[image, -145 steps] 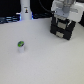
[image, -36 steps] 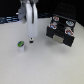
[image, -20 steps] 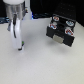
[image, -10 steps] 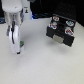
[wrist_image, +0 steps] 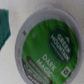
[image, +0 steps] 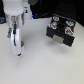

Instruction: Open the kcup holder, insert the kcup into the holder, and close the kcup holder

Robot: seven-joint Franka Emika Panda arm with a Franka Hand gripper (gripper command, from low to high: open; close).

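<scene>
On the green lid of the kcup [wrist_image: 50, 52], "GREEN MOUNTAIN" is printed in a round emblem, with "DARK MAGIC" printed beside it. The smaller print on the lid cannot be read.

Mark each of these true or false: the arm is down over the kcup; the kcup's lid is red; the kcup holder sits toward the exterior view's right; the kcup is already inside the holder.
1. The arm is down over the kcup. True: the gripper is low at the pod, whose lid fills the wrist view.
2. The kcup's lid is red. False: it is green with white lettering.
3. The kcup holder sits toward the exterior view's right. True.
4. The kcup is already inside the holder. False: it is on the white table, well apart from the holder.
</scene>
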